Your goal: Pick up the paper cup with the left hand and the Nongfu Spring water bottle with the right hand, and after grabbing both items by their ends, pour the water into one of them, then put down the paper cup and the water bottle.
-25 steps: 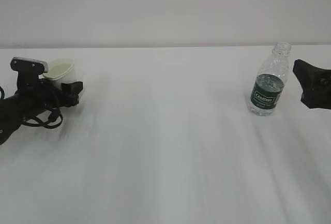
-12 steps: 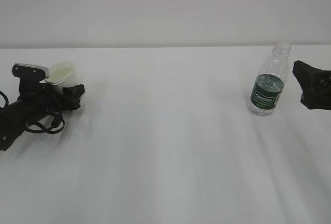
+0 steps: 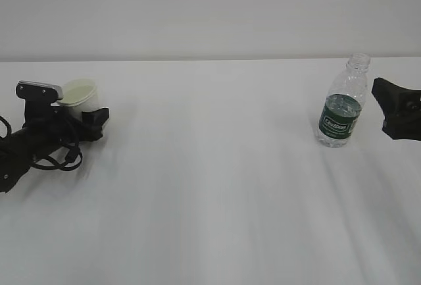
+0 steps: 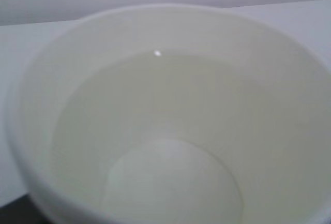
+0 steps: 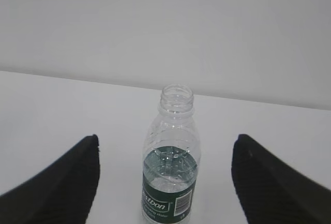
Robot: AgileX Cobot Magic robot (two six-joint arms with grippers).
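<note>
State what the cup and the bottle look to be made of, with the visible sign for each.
Paper cup: seemingly matte white paper, going by its opaque wall, dull cream inside and thin rolled rim. Water bottle: clear, glossy plastic, likely thin; you see through its ribbed wall, and a dark green printed label band wraps it.

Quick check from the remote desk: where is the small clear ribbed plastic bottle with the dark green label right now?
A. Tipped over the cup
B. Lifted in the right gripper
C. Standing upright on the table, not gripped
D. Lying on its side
C: the clear ribbed plastic bottle stands upright and uncapped between the right gripper's open, untouching jaws.
</note>
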